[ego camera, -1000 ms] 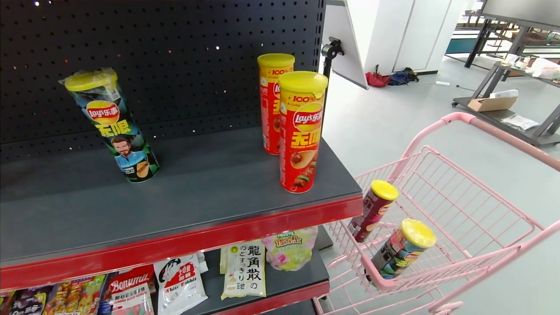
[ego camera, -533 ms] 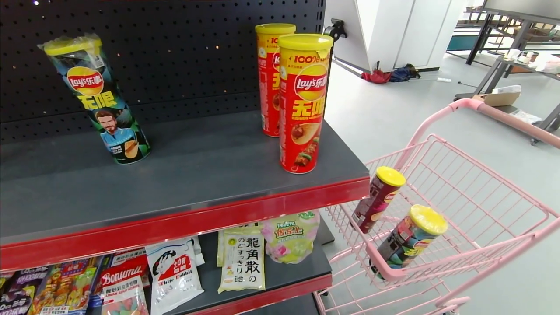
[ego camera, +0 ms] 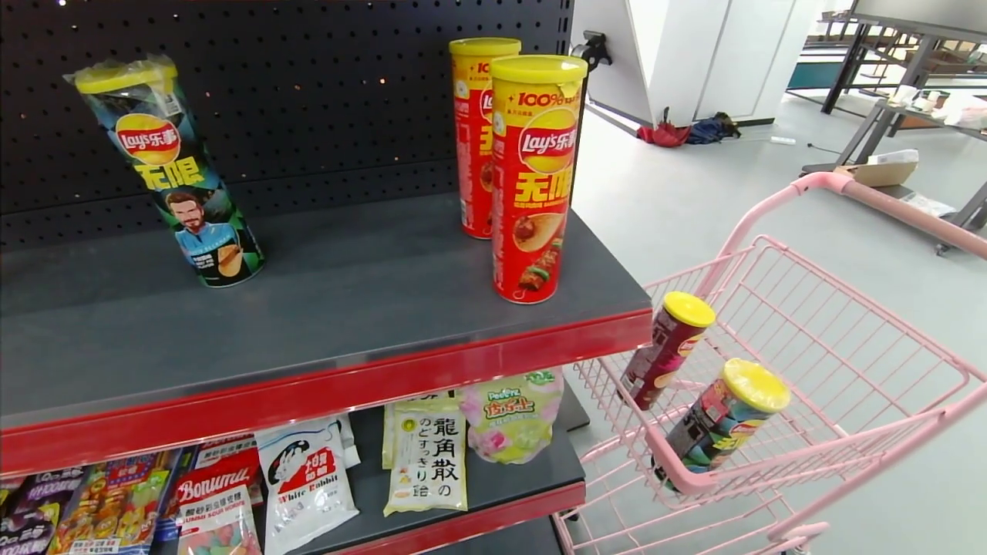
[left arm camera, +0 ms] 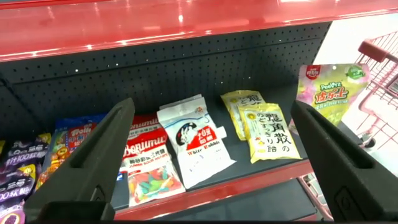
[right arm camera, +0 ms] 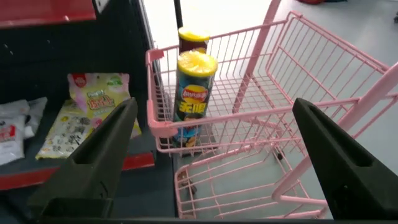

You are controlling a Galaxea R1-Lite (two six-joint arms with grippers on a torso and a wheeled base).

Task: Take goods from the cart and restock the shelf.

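Note:
A pink wire cart (ego camera: 779, 266) stands to the right of the shelf. Two yellow-lidded chip cans lean in its near corner: a dark red can (ego camera: 663, 347) and a dark multicoloured can (ego camera: 721, 424). The right wrist view shows the multicoloured can (right arm camera: 194, 93) with the dark red can (right arm camera: 193, 40) behind it. The grey top shelf (ego camera: 347, 301) carries two red cans (ego camera: 536, 177) at its right end and a green-blue can (ego camera: 177, 177) at the left. My right gripper (right arm camera: 211, 165) is open, some way short of the cart. My left gripper (left arm camera: 211, 168) is open before the lower shelf.
Snack bags lie on the lower shelf (ego camera: 501, 493): a white bag (left arm camera: 196, 146), yellow bags (left arm camera: 261, 124) and a green-pink bag (left arm camera: 329, 87). A black pegboard (ego camera: 308, 92) backs the shelf. The top shelf is bare between the cans. Open floor and tables lie beyond the cart.
The whole head picture has shifted since a second ago, so the camera has moved. The cans, cart and bags keep their places.

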